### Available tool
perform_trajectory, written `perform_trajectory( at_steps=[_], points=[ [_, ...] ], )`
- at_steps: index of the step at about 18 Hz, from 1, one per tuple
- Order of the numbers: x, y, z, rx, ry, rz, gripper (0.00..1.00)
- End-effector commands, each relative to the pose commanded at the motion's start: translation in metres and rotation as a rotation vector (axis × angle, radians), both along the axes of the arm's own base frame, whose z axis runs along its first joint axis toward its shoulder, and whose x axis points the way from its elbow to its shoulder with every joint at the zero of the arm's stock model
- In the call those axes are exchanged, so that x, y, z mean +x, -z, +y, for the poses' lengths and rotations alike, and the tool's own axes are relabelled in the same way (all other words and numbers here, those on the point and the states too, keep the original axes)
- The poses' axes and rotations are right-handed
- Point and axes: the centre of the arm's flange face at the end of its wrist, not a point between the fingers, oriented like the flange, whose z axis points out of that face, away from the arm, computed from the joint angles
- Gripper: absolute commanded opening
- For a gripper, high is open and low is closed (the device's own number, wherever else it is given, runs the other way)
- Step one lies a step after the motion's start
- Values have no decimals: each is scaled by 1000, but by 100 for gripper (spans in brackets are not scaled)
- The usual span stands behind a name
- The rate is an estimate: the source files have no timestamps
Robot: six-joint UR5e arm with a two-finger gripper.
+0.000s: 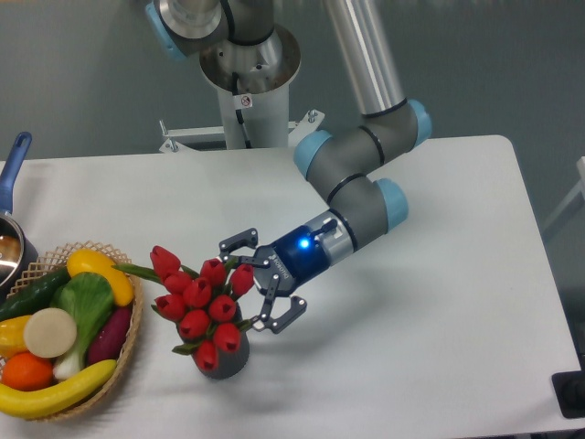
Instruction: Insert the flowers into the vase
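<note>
Red flowers (196, 302) standing in the vase (224, 361), gripper (265, 288) just beside, fingers (285, 317) spread wide, holding nothing

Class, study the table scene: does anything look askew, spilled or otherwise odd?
Nothing is spilled or damaged. The flowers lean left out of the vase, toward the basket, rather than standing upright. The gripper is open beside them.
</note>
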Motion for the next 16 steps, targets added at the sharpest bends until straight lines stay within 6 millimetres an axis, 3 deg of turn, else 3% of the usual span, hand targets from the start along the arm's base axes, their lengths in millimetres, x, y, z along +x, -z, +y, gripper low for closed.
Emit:
perform_trajectory(
  at_steps=[4, 7, 11, 16],
  points=[
    [-19, -49, -21, -46, -65, 155, 100],
    [-39, -62, -49, -135, -141, 243, 100],
    [-44, -92, -89, -271, -244, 372, 100],
    [-44, -112, -119, -461, -349, 486, 100]
  ],
)
